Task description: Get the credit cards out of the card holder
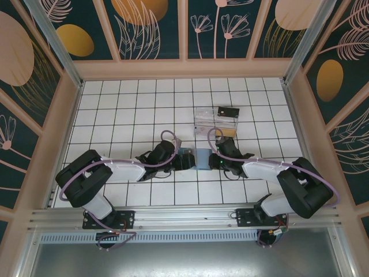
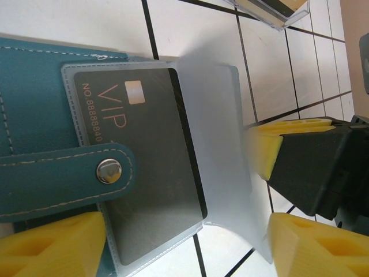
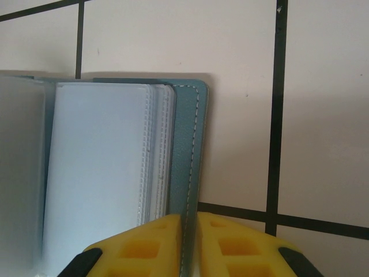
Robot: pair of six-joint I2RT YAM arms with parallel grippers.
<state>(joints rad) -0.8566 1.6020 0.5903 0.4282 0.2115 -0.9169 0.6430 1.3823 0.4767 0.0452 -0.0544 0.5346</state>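
Observation:
The teal card holder (image 1: pixel 195 158) lies open on the tiles between my two grippers. In the left wrist view its strap with a metal snap (image 2: pixel 109 171) crosses a black VIP credit card (image 2: pixel 150 144), which sits inside a clear sleeve. A frosted sleeve page (image 2: pixel 222 150) stands raised beside the card. My left gripper (image 2: pixel 184 248) is open, its yellow fingers (image 2: pixel 52 245) spread to either side of the sleeves. My right gripper (image 3: pixel 190 242) is shut on the edge of the holder's teal cover (image 3: pixel 187 150), next to the stack of clear sleeves (image 3: pixel 98 173).
A clear plastic box (image 1: pixel 216 120) stands just behind the holder, with a small black card (image 1: pixel 229 111) at its far right corner. The tiled floor (image 1: pixel 127 109) is bounded by wooden walls. The right gripper's yellow pad (image 2: pixel 262 150) is close to the frosted page.

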